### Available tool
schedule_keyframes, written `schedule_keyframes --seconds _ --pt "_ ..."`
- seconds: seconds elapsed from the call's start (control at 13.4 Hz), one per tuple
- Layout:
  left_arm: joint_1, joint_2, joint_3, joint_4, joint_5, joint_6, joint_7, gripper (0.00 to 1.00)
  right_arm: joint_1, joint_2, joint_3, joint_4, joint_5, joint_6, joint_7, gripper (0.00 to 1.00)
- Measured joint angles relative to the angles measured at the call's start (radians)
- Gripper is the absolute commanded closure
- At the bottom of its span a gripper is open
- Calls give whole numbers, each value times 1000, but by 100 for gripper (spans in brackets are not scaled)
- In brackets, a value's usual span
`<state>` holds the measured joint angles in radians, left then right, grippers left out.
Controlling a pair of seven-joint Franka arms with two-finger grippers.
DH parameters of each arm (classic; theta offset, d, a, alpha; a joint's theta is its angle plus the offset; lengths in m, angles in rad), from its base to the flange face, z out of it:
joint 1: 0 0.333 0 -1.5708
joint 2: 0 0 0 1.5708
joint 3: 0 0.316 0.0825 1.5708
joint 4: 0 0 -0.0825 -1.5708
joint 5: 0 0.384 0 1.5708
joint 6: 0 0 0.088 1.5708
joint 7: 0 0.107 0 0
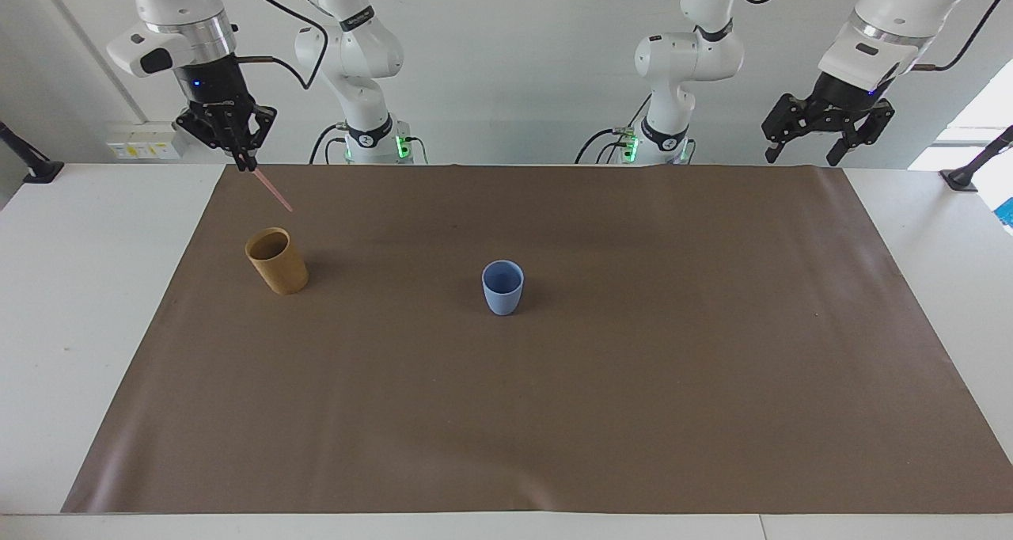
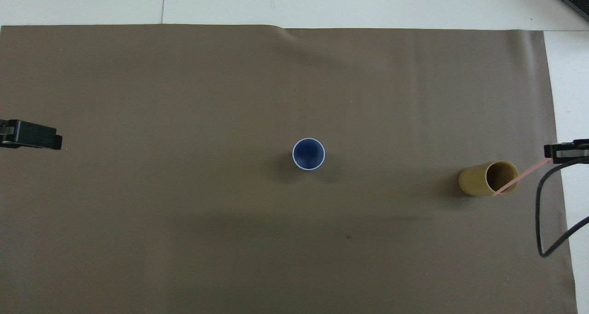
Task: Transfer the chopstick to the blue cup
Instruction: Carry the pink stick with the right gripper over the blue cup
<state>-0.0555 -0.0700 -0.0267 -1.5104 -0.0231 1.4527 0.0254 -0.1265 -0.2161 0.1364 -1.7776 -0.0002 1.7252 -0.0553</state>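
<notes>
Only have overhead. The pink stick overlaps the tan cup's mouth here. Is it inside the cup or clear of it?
Observer: Clear. In the facing view the chopstick hangs in the air, its lower tip above the rim of the tan cup.
Operator: Grip OK?
Observer: The right gripper is shut on the top end; the stick slants down from it toward the blue cup's side.
Operator: Other arm in the way?
Observer: No. The left gripper is raised high over its own end of the mat, open and holding nothing.
</notes>
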Motion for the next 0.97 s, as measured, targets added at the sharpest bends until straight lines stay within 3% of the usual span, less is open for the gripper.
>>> schedule_keyframes --seconds 0.37,0.67,0.97 --pt "0 3 7 40 0 -51 20 0 43 7 164 1 73 174 168 100" --pt "0 8 10 37 0 -51 23 0 189 50 174 -1 85 300 321 100" --pt "0 8 10 24 0 -44 26 0 252 152 173 -3 85 437 334 100"
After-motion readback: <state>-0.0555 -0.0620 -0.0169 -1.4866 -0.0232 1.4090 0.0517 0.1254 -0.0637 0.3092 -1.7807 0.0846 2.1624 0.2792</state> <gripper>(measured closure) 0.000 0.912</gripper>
